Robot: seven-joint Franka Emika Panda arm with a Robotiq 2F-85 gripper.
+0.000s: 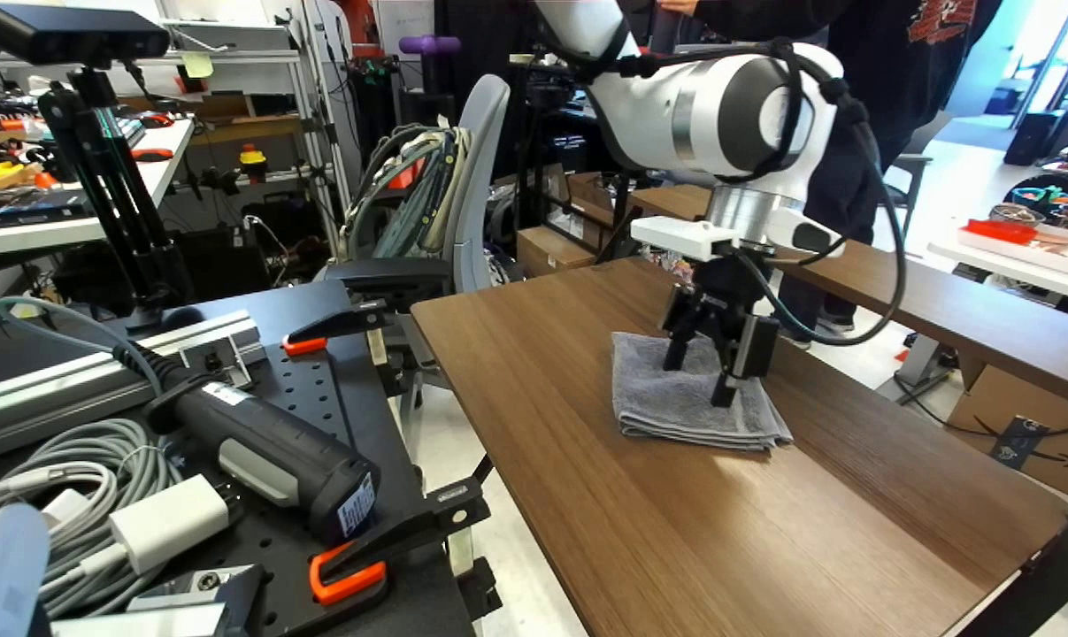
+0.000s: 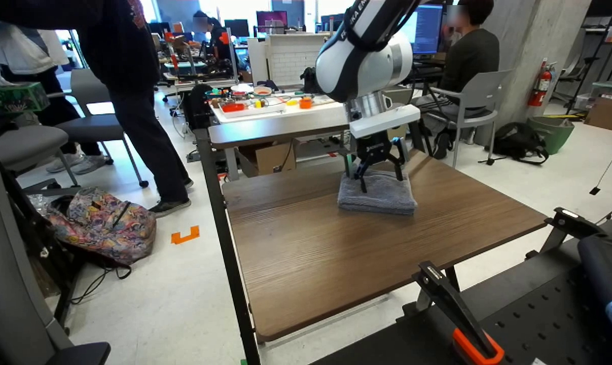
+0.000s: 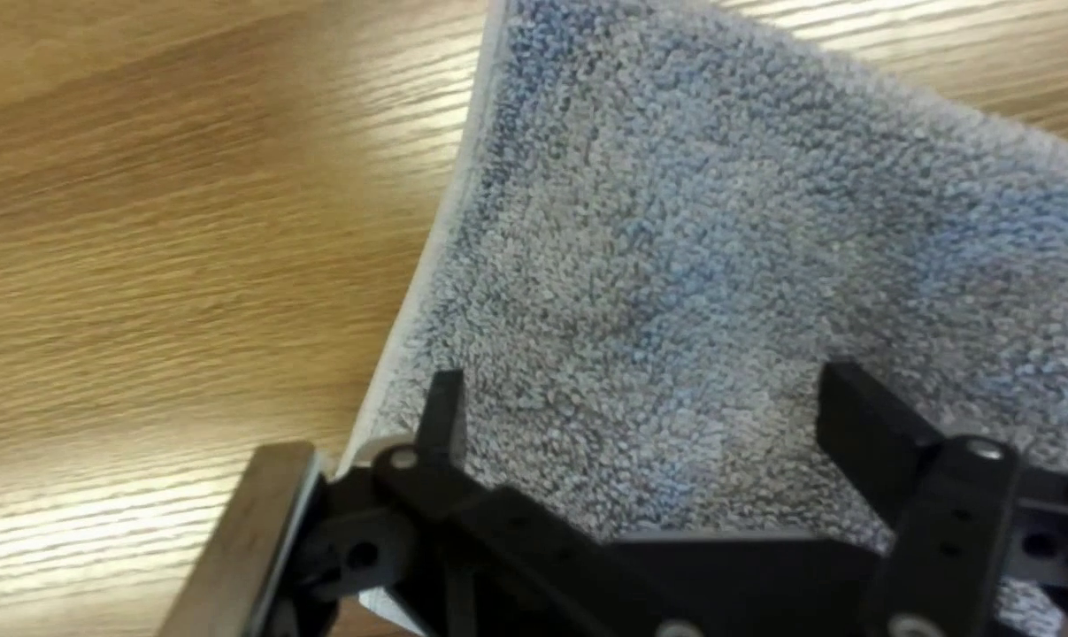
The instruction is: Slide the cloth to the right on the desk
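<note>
The cloth is a grey folded square lying flat on the desk, close to its far long edge in an exterior view. It also shows in an exterior view on the brown top of the desk, and fills much of the wrist view. My gripper points down over the cloth with its fingers spread. In the wrist view my gripper has both black fingertips over the cloth, with only cloth surface between them. I cannot tell whether the tips press on it.
A black bench with orange-tipped clamps, a black handheld tool and coiled cables stands beside the desk. A black post runs along one end of the desk. A person stands behind the arm.
</note>
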